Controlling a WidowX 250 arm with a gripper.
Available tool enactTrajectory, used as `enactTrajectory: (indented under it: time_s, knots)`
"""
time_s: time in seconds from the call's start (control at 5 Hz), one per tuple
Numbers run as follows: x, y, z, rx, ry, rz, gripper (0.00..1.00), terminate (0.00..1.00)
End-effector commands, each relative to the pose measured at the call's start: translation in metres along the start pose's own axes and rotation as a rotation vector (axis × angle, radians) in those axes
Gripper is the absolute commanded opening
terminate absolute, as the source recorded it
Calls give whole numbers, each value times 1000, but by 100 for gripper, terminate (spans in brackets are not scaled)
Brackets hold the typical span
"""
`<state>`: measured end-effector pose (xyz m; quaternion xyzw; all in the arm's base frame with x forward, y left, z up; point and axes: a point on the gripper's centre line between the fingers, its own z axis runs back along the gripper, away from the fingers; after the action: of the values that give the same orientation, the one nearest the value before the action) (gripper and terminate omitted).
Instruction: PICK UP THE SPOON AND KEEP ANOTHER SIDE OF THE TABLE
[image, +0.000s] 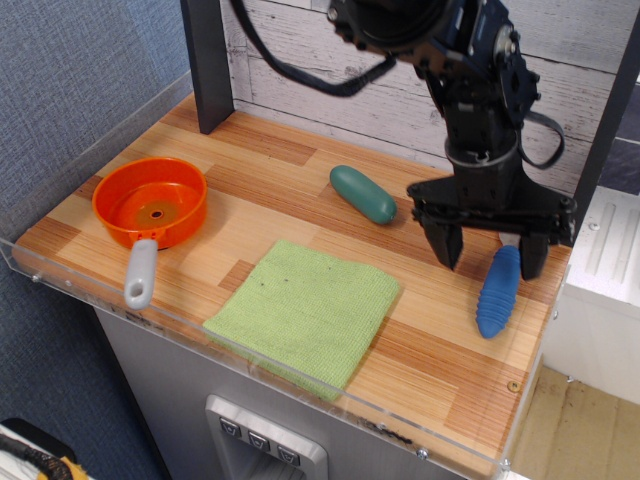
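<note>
The spoon (498, 292) lies flat on the table (300, 200) near the right edge; its ribbed blue handle shows, and its metal head is hidden behind the gripper. My gripper (490, 258) hangs just above the spoon's far end with its two black fingers spread wide apart, one on each side. It is open and holds nothing.
A teal oblong object (363, 194) lies left of the gripper. A green cloth (305, 309) lies at the front middle. An orange pan with a grey handle (149, 208) sits at the left. A dark post (207, 60) stands at the back left. A clear acrylic rim (250, 375) edges the table.
</note>
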<state>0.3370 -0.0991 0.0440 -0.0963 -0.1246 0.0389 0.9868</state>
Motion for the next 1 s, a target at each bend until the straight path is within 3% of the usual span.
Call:
enactTrajectory:
  time_s: [0.0, 0.2, 0.8]
  knots:
    - [-15, 6, 52, 37, 28, -94, 100, 0]
    - [-24, 10, 67, 68, 47, -171, 100, 0]
    - [-48, -10, 133, 24, 0, -241, 100, 0]
